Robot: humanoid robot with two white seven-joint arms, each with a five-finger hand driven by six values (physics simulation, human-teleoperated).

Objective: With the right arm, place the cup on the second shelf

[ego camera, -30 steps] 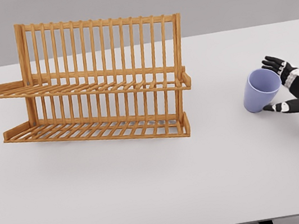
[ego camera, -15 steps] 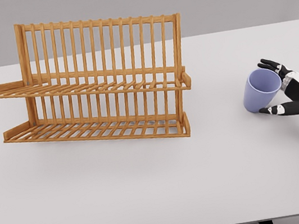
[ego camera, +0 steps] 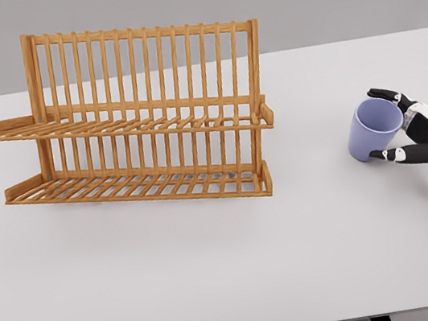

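Right hand (ego camera: 412, 123) half open at the table's right edge, black-tipped fingers curved around a lavender cup (ego camera: 373, 129), thumb at its lower side, fingertips at the rim; firm grip not certain. Cup smooth, tapered, upright with its mouth facing up, resting on the plain white table (ego camera: 232, 272). Well apart to the left, a two-tier slatted wooden dish rack (ego camera: 130, 121), upper shelf (ego camera: 123, 124) bare. Open tabletop between cup and rack.

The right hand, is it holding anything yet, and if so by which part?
The right hand is closing around the purple cup, fingers at its rim and thumb low on its side, but a firm grip cannot be told.
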